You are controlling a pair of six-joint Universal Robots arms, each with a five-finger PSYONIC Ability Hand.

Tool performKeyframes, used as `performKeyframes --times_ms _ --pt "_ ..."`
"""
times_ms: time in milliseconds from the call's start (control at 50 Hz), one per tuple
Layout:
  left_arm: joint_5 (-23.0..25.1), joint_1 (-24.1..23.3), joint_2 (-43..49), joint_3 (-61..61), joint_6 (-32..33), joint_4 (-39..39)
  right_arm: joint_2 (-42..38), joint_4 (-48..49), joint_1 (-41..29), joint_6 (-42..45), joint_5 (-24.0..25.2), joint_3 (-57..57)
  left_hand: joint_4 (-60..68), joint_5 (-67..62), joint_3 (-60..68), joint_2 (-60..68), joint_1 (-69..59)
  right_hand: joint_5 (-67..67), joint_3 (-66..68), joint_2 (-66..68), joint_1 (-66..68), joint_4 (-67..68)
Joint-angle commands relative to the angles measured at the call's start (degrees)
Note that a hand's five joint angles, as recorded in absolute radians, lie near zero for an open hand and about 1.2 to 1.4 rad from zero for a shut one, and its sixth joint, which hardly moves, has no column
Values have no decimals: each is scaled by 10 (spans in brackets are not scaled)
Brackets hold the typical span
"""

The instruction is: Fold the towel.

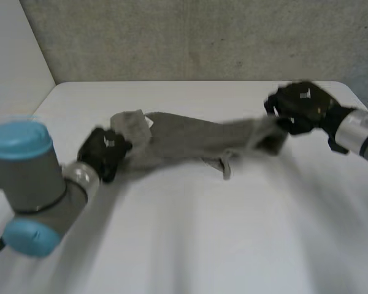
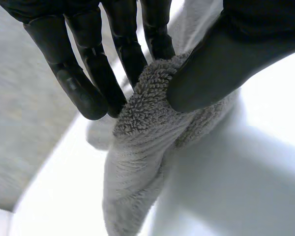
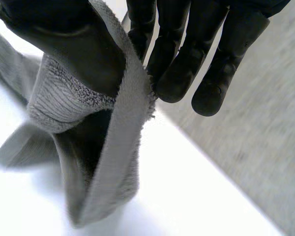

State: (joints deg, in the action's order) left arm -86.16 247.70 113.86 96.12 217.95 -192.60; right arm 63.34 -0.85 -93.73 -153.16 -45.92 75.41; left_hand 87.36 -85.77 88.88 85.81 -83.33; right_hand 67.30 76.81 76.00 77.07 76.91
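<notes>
**Towel strung between the left hand and the right hand, over the far half of the desk**

The left hand pinches one end of the grey towel between thumb and fingers toward the desk's left edge. The right hand's thumb and fingers pinch the other end near the far right corner, raised higher. The cloth between them is bunched and twisted, with its middle sagging toward the desk. To fold it well, both pinches probably need to stay firm with even tension. The twist should be drawn out flat before one end is carried over the other, so that the edges meet.
</notes>
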Motion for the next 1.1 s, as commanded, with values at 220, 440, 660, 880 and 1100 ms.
performKeyframes --times_ms 220,440,660,880,1100 --pt "-4 -51 -72 143 34 -35 17 -99 77 139 -13 105 -567 652 -583 -552 527 27 32 40 29 31" --pt "-4 -31 -116 129 0 -35 42 -47 76 139 -13 145 -670 755 -686 -655 630 27 32 40 29 31" --pt "-2 -6 -108 145 -12 -16 42 -40 75 139 -13 158 -628 713 -644 -613 588 27 32 40 29 31" --pt "0 43 -73 135 -11 -16 41 -37 75 139 -14 164 -523 607 -538 -507 482 27 32 40 29 31" --pt "33 56 -22 130 -13 -13 41 33 76 139 -95 194 -119 203 -135 -104 79 -51 -46 -38 -48 -47"
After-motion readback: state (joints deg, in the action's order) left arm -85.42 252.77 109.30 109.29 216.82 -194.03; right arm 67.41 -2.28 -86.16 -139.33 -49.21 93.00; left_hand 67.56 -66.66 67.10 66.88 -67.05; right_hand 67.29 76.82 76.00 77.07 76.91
